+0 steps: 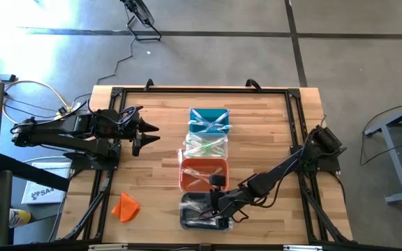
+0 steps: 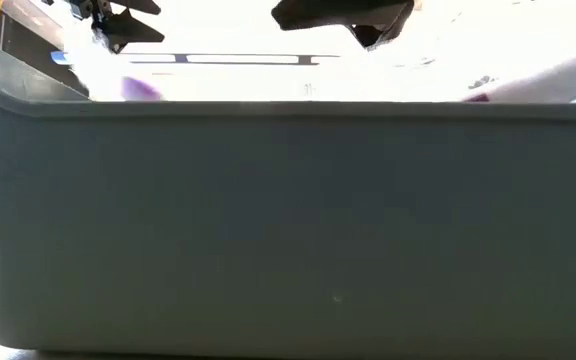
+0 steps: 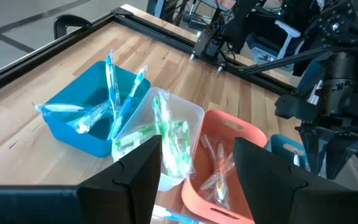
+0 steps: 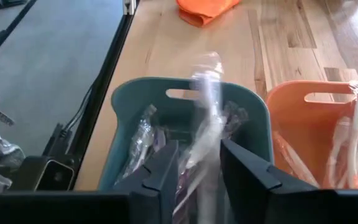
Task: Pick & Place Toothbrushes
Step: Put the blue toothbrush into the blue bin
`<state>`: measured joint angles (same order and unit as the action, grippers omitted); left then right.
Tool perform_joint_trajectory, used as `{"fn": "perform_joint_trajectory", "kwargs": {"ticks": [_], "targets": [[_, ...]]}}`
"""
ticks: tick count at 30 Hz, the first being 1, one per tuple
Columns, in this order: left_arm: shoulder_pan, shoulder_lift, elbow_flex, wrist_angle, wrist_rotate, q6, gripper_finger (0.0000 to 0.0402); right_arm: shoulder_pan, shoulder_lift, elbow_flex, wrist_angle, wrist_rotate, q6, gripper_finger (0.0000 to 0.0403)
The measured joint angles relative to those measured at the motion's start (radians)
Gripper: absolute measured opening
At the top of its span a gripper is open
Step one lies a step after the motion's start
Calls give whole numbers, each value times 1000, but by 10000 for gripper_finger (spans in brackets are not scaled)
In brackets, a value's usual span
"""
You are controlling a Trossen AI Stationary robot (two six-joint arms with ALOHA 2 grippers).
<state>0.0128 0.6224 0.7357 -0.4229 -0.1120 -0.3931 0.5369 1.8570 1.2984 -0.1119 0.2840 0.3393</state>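
Four bins stand in a row down the table's middle: teal [image 1: 209, 120], clear [image 1: 204, 145], orange [image 1: 203, 173] and grey [image 1: 202, 211], each holding wrapped toothbrushes. My right gripper [image 1: 217, 197] is over the grey bin [image 4: 185, 99], opening to let go of one clear-wrapped toothbrush [image 4: 206, 99] that stands up between its fingers. More wrapped toothbrushes [image 4: 143, 140] lie in the grey bin. My left gripper [image 1: 149, 134] is open and empty, above the table left of the teal and clear bins, facing them [image 3: 197, 168]. My right gripper is releasing the wrapped toothbrush from between its two fingers. The toothbrush runs along the fingers and sticks out past their tips over the grey bin. Its lower end is hidden between the fingers.
A small orange cloth lump [image 1: 125, 207] lies on the table near the front left, also in the right wrist view [image 4: 207, 9]. The grey bin's wall [image 2: 288, 230] fills the low view. A black frame [image 1: 295, 125] runs round the tabletop.
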Motion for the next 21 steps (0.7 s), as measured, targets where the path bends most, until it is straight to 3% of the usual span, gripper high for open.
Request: {"fn": "perform_joint_trajectory", "kwargs": {"ticks": [11,21], "targets": [[0,0,0,-32,0,3,195,-6,-69,0,175,-30,-5,136],[0,2,0,-43,-1,-32,195,-35,-230,1,239,-24,-7,100]]}}
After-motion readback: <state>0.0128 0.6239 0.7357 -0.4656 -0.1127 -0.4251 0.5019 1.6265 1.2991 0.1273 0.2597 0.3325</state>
